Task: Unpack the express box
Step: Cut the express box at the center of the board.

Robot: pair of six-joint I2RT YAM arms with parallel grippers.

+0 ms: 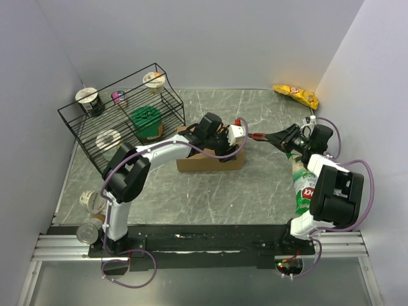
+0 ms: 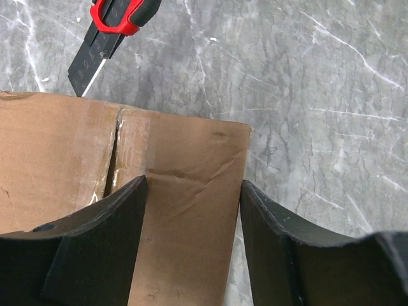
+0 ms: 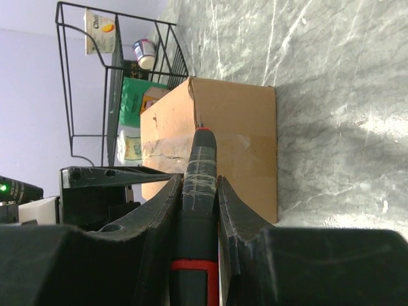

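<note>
The express box point(image 1: 210, 160) is a brown cardboard carton lying mid-table, its top flaps flat and the centre seam point(image 2: 115, 153) under clear tape. My left gripper point(image 1: 233, 144) reaches over its right end. In the left wrist view its fingers point(image 2: 124, 217) stand apart, one over the flap and the other just past the box's edge, so the gripper point(image 2: 194, 185) is open. My right gripper point(image 1: 272, 137) is shut on a black and red utility knife point(image 3: 203, 169). The knife's blade point(image 2: 86, 80) points at the box's edge near the seam.
A black wire rack point(image 1: 121, 121) holding cups and a green container stands at the back left, close to the left of the box. A yellow snack bag point(image 1: 296, 95) lies far right. A green packet point(image 1: 302, 185) sits by the right arm. Two cans point(image 1: 90, 217) lie near the left base.
</note>
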